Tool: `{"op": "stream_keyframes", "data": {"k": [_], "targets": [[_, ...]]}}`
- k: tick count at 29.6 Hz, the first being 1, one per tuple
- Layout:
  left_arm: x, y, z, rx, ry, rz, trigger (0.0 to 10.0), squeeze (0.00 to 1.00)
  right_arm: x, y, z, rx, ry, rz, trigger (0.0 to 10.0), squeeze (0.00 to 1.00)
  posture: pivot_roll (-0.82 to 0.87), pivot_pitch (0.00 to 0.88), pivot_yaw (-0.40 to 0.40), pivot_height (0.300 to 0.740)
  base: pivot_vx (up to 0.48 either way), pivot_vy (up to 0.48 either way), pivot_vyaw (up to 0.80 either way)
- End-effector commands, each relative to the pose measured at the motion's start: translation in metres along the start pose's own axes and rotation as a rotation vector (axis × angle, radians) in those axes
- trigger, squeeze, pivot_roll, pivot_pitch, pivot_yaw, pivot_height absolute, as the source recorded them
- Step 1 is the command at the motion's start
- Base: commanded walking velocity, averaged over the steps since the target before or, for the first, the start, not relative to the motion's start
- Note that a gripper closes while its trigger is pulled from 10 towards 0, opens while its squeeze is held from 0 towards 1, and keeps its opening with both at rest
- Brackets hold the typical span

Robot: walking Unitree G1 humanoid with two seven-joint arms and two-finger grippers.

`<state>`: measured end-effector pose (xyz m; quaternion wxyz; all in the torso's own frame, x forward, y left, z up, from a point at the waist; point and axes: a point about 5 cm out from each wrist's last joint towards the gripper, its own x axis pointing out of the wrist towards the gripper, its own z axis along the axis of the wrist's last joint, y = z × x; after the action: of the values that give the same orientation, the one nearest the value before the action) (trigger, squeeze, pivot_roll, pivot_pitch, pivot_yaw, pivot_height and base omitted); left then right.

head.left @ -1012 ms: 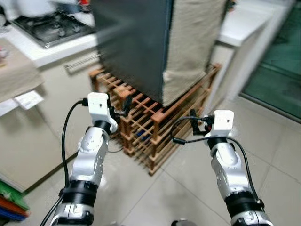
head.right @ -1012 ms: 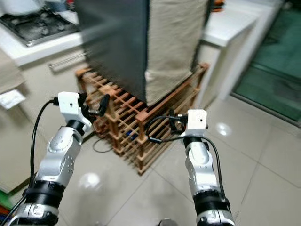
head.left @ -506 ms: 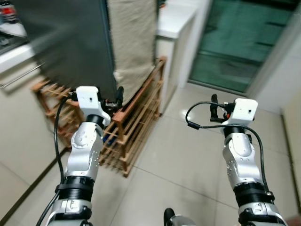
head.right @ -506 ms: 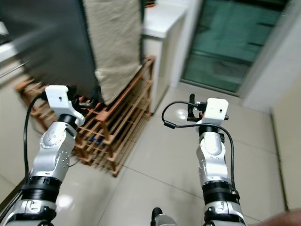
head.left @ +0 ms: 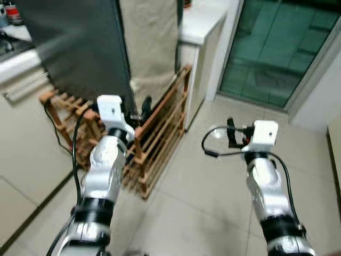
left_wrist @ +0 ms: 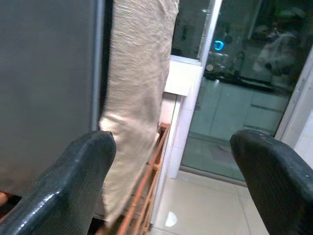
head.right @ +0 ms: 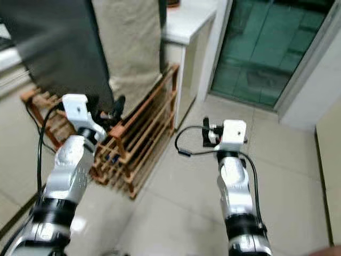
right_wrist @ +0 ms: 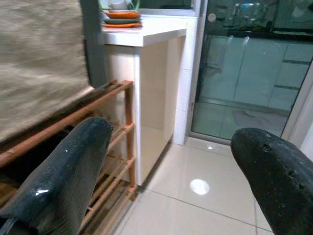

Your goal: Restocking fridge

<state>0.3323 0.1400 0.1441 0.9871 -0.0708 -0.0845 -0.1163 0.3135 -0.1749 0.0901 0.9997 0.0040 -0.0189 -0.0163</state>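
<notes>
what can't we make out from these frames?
- Fridge: top cut by the frame edge in the eye views, so whether its door is open is unclear.
- Fridge side: hidden under a beige cloth.
- Wooden rack: contents blurred, partly behind the left gripper.
- Stacked dishes on the white counter: too small.

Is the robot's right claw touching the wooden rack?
Apart. In the left eye view, the right gripper hangs over bare floor tiles, with a clear strip of floor between it and the wooden rack. Its fingers are open and hold nothing.
</notes>
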Motion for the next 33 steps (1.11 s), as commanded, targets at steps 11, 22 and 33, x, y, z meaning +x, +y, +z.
{"op": "stream_keyframes", "data": {"k": [11, 22, 33], "targets": [[0.003, -0.001, 0.013, 0.061, -0.052, -0.034, 10.0, 0.00, 0.000, 0.006, 0.004, -0.018, -0.014, 0.019, 10.0, 0.00, -0.09, 0.000, 0.015, 0.740, 0.403, 0.000, -0.04], [-0.001, 0.011, 0.004, 0.015, -0.004, 0.072, 10.0, 0.00, -0.001, -0.001, 0.009, -0.033, -0.043, 0.011, 10.0, 0.00, -0.10, 0.000, 0.020, 0.740, 0.000, 0.000, -0.37], [-0.010, 0.022, 0.004, 0.043, -0.012, 0.099, 10.0, 0.00, -0.003, -0.002, 0.005, -0.047, -0.024, 0.022, 10.0, 0.00, -0.09, 0.000, 0.008, 0.740, 0.000, 0.000, 0.00]]}}
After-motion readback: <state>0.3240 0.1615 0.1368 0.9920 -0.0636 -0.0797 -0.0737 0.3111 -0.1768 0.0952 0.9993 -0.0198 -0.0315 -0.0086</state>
